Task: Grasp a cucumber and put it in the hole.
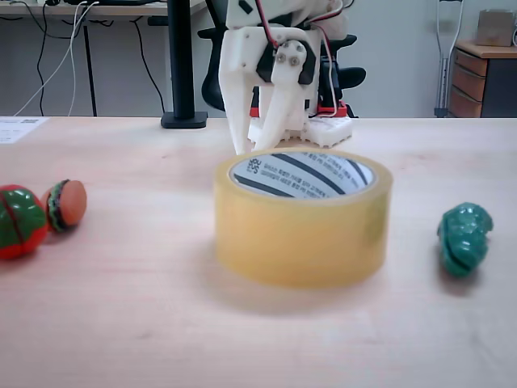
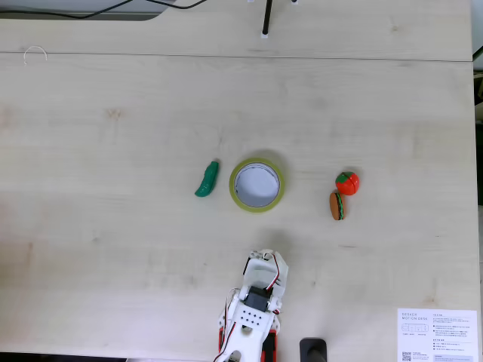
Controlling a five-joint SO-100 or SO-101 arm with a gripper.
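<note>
Nothing is in your gripper (image 1: 249, 148) yet; its white fingers hang nearly together behind the tape roll (image 1: 303, 217); the cucumber (image 2: 206, 179) lies free on the table (image 2: 113, 226) just beside the roll, the hole (image 2: 256, 183) facing up to receive it.

One fixed view is taken from low at table height, close to the tape roll (image 1: 303, 217), and is aimed level across the table (image 1: 121, 323) toward the arm and the room behind. The other fixed view is set high overhead, looking straight down from far off, so the whole tabletop (image 2: 113, 113) is taken in. The roll (image 2: 257, 185), the cucumber (image 2: 206, 179) (image 1: 464, 238) and the gripper (image 2: 264, 260) (image 1: 262, 141) are shared, with left and right reversed between them.
</note>
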